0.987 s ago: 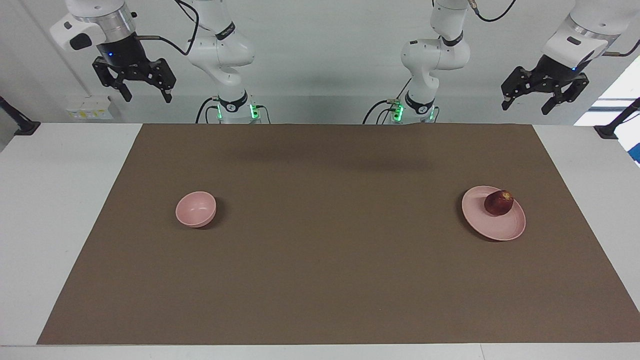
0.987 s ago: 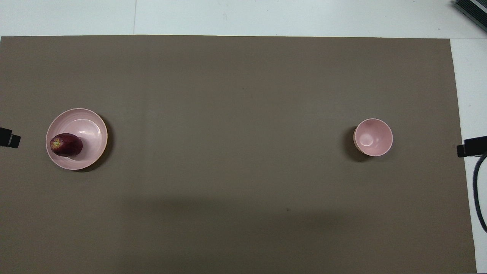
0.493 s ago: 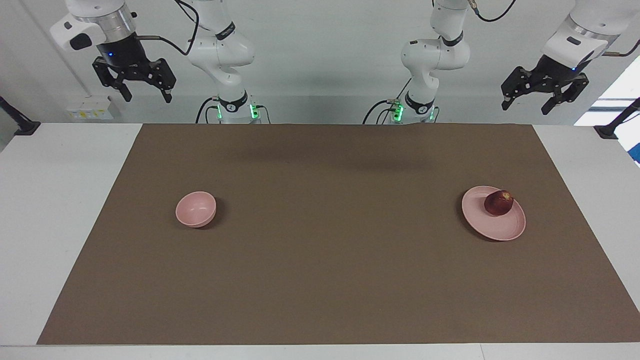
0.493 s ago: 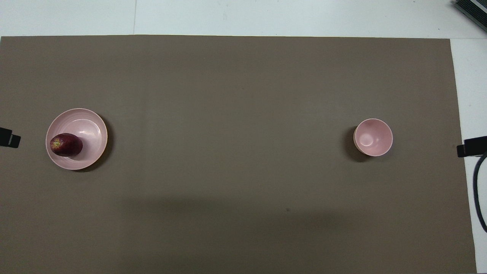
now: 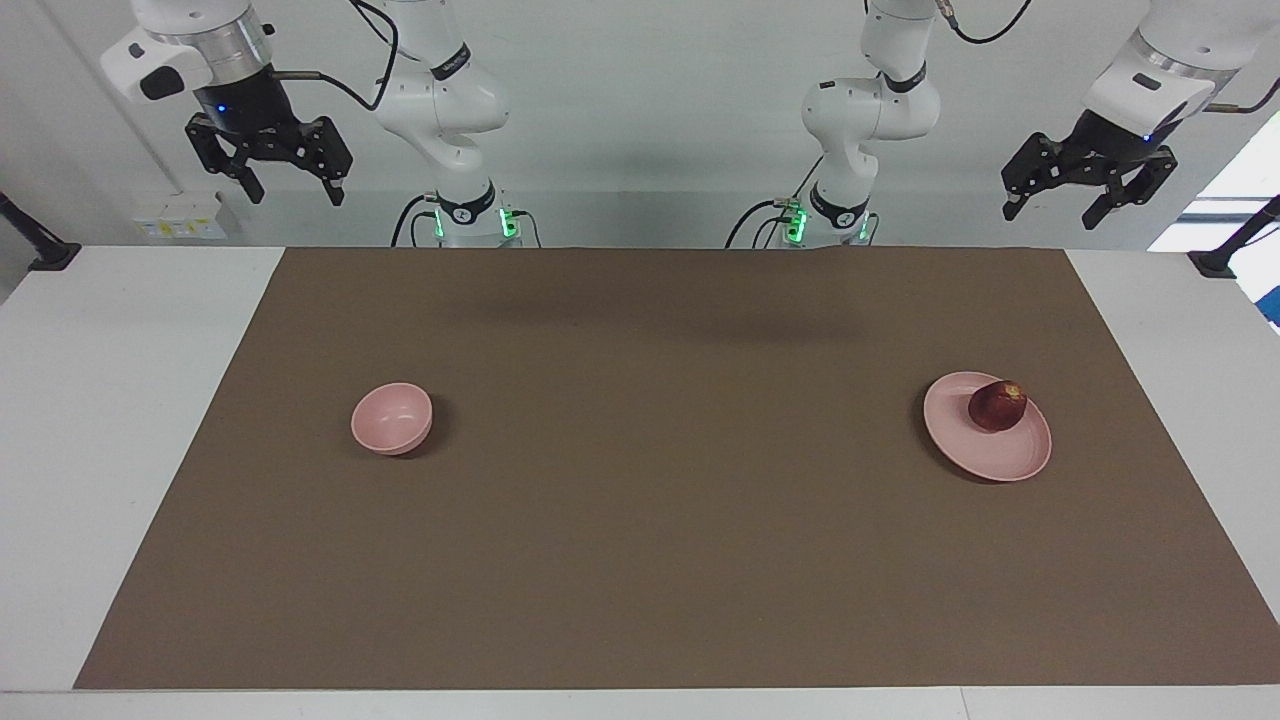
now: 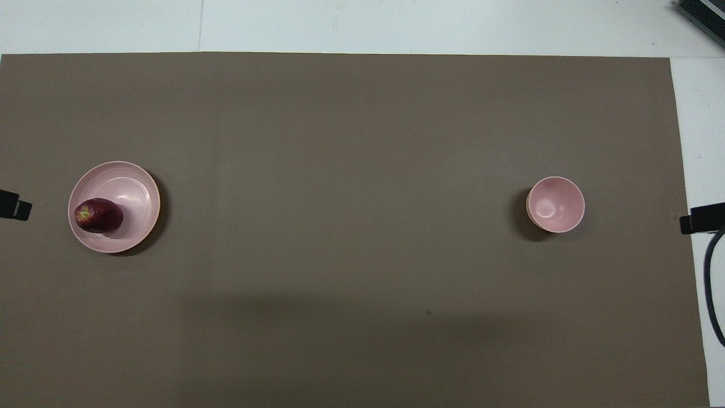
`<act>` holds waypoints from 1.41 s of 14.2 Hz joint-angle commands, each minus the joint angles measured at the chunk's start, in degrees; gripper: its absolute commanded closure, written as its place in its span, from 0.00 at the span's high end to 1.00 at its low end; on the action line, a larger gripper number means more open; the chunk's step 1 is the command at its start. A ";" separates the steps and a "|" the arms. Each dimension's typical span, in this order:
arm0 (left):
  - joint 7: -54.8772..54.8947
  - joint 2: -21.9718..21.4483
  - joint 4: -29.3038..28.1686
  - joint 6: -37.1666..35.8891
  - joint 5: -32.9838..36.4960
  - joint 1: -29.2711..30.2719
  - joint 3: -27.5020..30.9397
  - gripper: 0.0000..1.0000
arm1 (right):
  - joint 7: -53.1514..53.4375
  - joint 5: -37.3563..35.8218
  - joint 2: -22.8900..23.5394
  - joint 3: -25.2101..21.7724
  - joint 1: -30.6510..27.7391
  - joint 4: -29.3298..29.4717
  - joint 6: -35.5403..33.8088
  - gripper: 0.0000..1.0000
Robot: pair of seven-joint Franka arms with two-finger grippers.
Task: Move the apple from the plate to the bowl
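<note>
A dark red apple [image 5: 997,405] [image 6: 99,215] with a yellowish patch lies on the wide pale pink plate [image 5: 990,455] [image 6: 133,195], toward the left arm's end of the table. The small deep pink bowl [image 5: 392,418] [image 6: 555,204] stands empty toward the right arm's end. My left gripper [image 5: 1052,212] hangs open high in the air at its own end of the table, holding nothing. My right gripper [image 5: 295,192] hangs open high at its own end, also holding nothing. In the overhead view only dark tips of the grippers show at the side edges.
A brown mat [image 5: 640,560] covers most of the white table [image 5: 100,400]; plate and bowl both rest on it, far apart. A black cable [image 6: 712,283] loops at the right arm's end. Clamp mounts [image 5: 1215,262] sit at the table's corners near the robots.
Both grippers have stayed still. The apple, plate and bowl have not moved.
</note>
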 commanded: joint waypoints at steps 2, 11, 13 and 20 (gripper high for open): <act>-0.61 -0.22 0.69 -1.09 -0.42 0.57 -0.28 1.00 | -1.05 0.85 -1.38 0.15 -0.21 -1.84 1.41 1.00; 0.61 -1.63 -1.77 -1.18 -0.68 0.48 -0.28 1.00 | -0.78 0.85 -1.38 0.32 -0.21 -1.84 1.32 1.00; 1.49 -2.68 -3.43 -0.65 -0.86 0.39 -0.28 1.00 | -0.69 0.85 -1.38 0.33 -0.21 -1.84 1.23 1.00; 2.55 -3.30 -11.59 7.15 -0.94 0.66 1.29 1.00 | -0.78 0.85 -1.38 0.33 -0.21 -1.84 1.23 1.00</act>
